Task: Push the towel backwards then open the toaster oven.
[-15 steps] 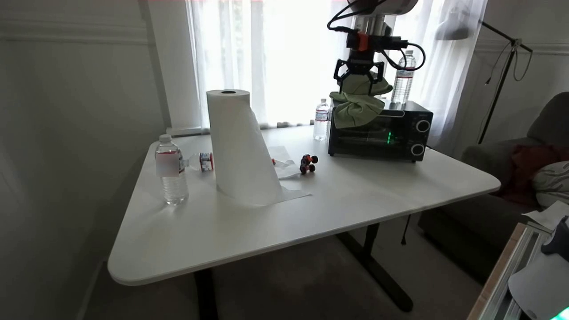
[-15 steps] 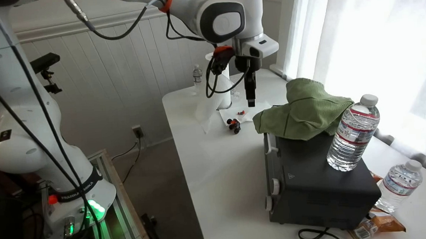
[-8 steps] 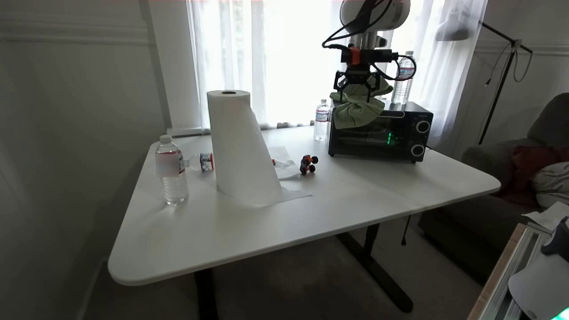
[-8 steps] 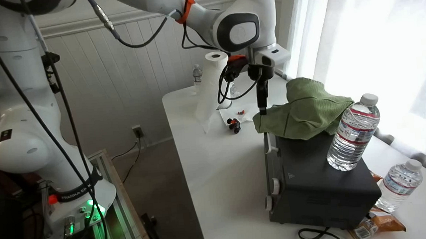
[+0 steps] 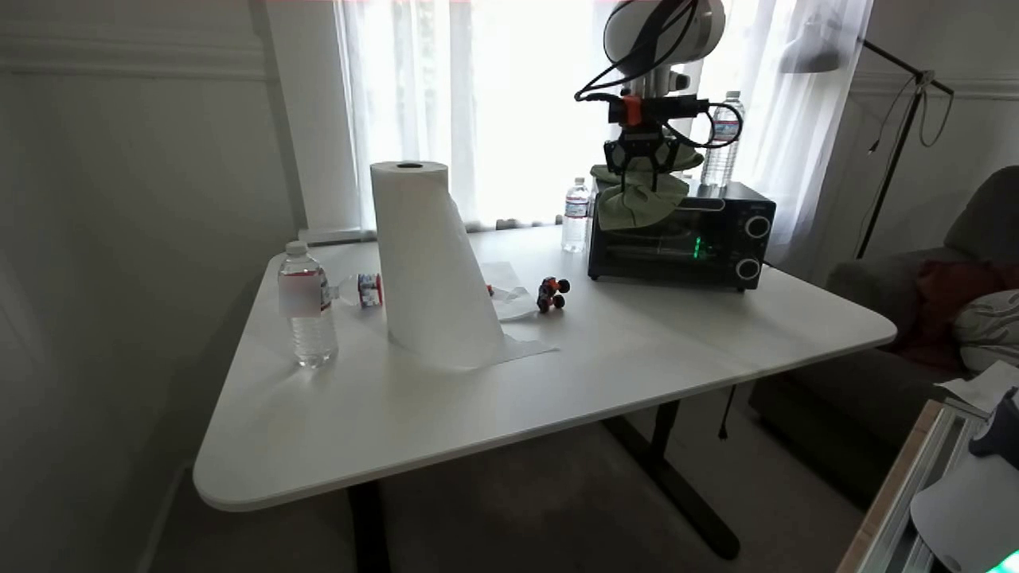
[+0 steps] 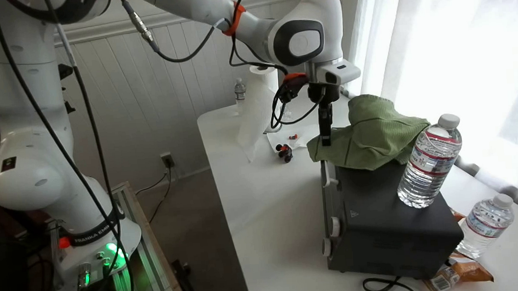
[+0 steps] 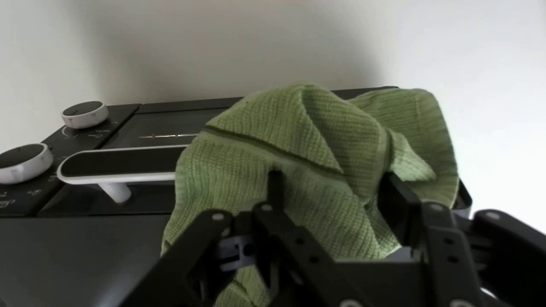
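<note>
Poised, seemingly, for the push: stationed with the hand (image 5: pixel 639 189) pointing down at the front of the towel (image 6: pixel 368 132), partly open and closing, clamped on nothing yet. Cannot tell whether touching or just short of contact. Lies bunched, in the towel's case, on top of the oven (image 6: pixel 384 214), at the end away from the knobs (image 7: pixel 85 115), with a loose flap over part of the handle (image 7: pixel 123 164). Turns now on one line: from the hand through the towel toward the edge of the bench (image 6: pixel 273 234) by the curtain (image 6: pixel 460 61), square across the long axis of the oven, set roughly along that edge. Probably wants a level shove, high enough to miss the handle and bare it for a later pull. Might skid over the folds, or crowd the towel sideways into the bottle (image 6: pixel 431 162) on the oven. Leaves the door (image 5: pixel 661 251) for afterwards, to all appearance closed.
</note>
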You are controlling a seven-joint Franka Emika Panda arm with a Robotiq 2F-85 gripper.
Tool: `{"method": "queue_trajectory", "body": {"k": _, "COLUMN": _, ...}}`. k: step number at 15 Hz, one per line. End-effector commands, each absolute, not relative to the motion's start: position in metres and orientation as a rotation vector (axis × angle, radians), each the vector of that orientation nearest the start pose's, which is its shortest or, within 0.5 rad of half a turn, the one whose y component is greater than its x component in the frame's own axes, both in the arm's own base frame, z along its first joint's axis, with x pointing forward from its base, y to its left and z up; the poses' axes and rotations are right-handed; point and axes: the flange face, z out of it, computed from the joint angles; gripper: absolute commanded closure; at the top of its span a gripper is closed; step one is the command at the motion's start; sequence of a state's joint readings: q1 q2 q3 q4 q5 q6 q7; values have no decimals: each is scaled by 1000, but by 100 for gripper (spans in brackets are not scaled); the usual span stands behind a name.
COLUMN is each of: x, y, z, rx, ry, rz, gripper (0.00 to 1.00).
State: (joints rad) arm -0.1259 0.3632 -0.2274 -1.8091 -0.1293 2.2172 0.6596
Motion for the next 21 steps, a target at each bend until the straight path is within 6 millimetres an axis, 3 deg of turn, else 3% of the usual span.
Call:
{"method": "queue_trajectory", "body": {"k": 1, "x": 614, "y": -216, "z": 359, "rx": -2975, "ry": 1516, "rz": -111, "gripper": 71}}
{"method": "queue_trajectory", "body": {"k": 4, "x": 614, "y": -217, "z": 364, "rx": -2970, "ry": 1526, "rz": -105, "gripper": 92}}
{"method": "queue_trajectory", "body": {"k": 6, "x": 614, "y": -220, "z": 369, "rx": -2957, "ry": 1535, "rz": -120, "gripper": 100}}
{"method": "queue_trajectory", "body": {"k": 10, "x": 620, "y": -229, "z": 386, "rx": -2862, "ry": 1586, "rz": -218, "gripper": 98}}
{"method": "queue_trajectory", "body": {"k": 13, "x": 625, "y": -232, "z": 400, "rx": -2703, "ry": 1710, "rz": -241, "gripper": 98}}
{"method": "queue_trajectory", "body": {"k": 16, "x": 635, "y": -240, "z": 412, "rx": -2547, "ry": 1830, "rz": -392, "gripper": 98}}
{"method": "queue_trajectory", "body": {"k": 21, "x": 646, "y": -251, "z": 415, "rx": -2291, "ry": 2062, "rz": -590, "gripper": 98}}
